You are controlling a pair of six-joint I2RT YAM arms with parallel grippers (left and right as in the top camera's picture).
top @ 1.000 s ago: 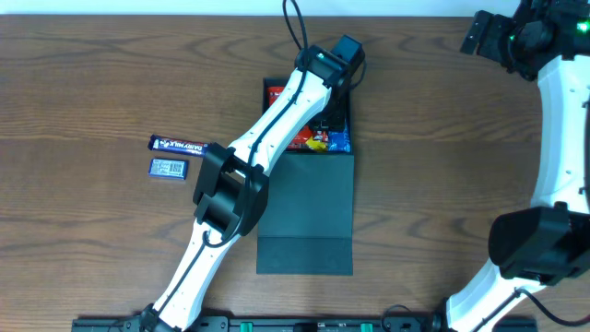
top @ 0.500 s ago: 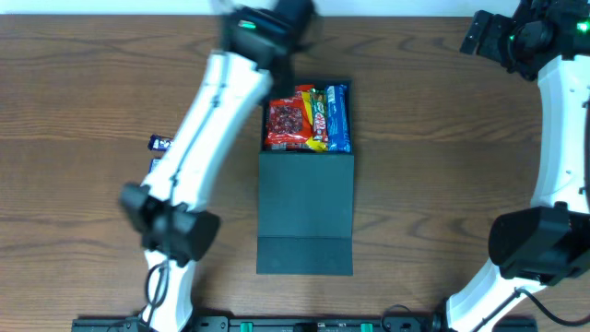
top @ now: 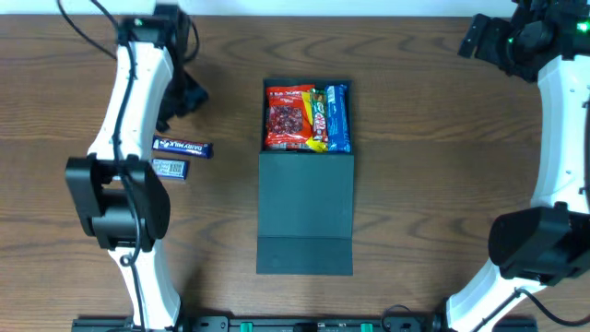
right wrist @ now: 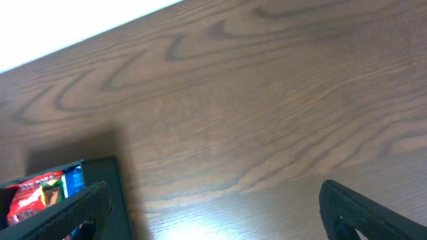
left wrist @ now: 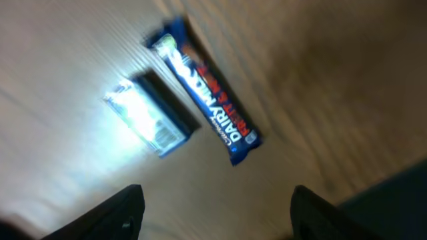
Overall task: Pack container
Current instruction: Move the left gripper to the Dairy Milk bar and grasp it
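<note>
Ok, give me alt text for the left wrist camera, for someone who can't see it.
A blue chocolate bar lies diagonally on the wooden table, with a smaller packet, washed out by glare, beside it. The left pincer hangs open above them with nothing between its dark fingertips. The picture is blurred.

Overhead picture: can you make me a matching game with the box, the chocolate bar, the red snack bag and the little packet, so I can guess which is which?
Things:
1. container
2. Dairy Milk bar
3. red snack bag
4. small packet

Descriptions:
A. tucked inside the container
B. shows a barcode, lying on the table
C. dark teal-green, lid flap open
D. dark blue wrapper, lying on the table

Pairs: 1-C, 2-D, 3-A, 4-B
</note>
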